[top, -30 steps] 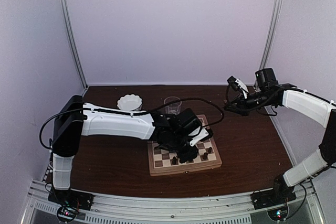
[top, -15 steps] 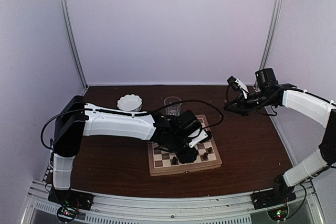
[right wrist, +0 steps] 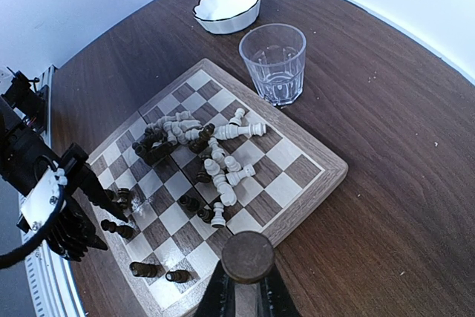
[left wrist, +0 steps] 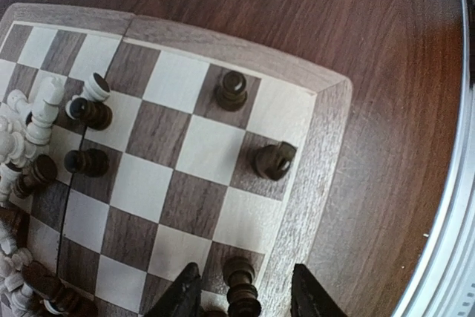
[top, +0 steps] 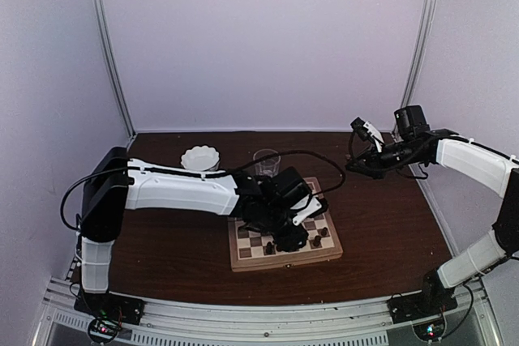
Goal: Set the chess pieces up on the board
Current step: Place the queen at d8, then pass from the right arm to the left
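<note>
The board (top: 331, 254) lies mid-table, with a jumble of cream and dark chess pieces (right wrist: 211, 154) lying on its middle squares. My left gripper (top: 290, 237) hangs low over the board's near right part. In the left wrist view it (left wrist: 243, 301) is open, and a dark piece (left wrist: 239, 276) stands between its fingers beside the rim (left wrist: 319, 161), touching neither finger. More dark pieces (left wrist: 231, 89) stand on nearby squares. My right gripper (top: 362, 140) is raised beyond the board's far right and is shut on a dark piece whose round base (right wrist: 247, 256) faces the camera.
A clear drinking glass (top: 266, 162) stands just behind the board, and it also shows in the right wrist view (right wrist: 273, 61). A white scalloped bowl (top: 200, 157) sits at the back left. Bare brown tabletop lies right of the board. The metal rail runs along the near edge.
My left gripper has opened wider over the board's near right squares. My right arm has not moved.
</note>
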`<state>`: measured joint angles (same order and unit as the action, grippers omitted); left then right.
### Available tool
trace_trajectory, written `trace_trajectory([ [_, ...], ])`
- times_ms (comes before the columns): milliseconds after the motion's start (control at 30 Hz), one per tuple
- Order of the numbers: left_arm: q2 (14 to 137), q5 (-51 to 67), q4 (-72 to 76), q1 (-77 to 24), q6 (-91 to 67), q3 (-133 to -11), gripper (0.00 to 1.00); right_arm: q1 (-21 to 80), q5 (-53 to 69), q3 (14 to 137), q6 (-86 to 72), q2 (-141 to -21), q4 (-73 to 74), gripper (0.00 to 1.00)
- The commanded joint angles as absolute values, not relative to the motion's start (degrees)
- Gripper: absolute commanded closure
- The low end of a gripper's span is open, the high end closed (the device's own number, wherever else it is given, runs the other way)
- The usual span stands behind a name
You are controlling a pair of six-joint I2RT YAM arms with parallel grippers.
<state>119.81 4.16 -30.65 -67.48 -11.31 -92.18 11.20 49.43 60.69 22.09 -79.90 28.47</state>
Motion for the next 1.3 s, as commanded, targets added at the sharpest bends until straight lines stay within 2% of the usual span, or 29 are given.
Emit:
trace_trajectory([
  [0,114.2,4.7,-26.4,-66.9,-12.4,-92.2,0.58,10.7,50.4,60.6,21.7,-80.2,27.8,0.96],
  [200,104.9,4.8,-21.7,-63.3,-17.7,-86.3,0.58,10.9,52.0,61.4,23.7,-78.0,30.0,0.96],
  [367,100.2,15.1,-15.9,-57.8,-28.4,-83.4,0.57,16.0,49.4,65.3,29.7,-75.9,36.9,0.96],
  [567,100.0,22.2,-9.1,-56.3,-37.5,-83.0,0.54,28.2,35.8,69.4,38.2,-74.4,44.5,0.96],
  [667,100.8,24.4,-5.8,-56.2,-41.3,-82.5,0.53,31.5,32.7,71.5,39.1,-75.4,47.3,0.96],
  [900,102.2,29.1,2.2,-56.2,-47.4,-80.5,0.53,35.6,28.4,73.9,38.7,-77.1,49.6,0.96],
  [1267,104.9,28.1,0.4,-56.2,-47.4,-83.3,0.52,37.9,26.8,75.8,38.2,-79.9,50.3,0.96],
])
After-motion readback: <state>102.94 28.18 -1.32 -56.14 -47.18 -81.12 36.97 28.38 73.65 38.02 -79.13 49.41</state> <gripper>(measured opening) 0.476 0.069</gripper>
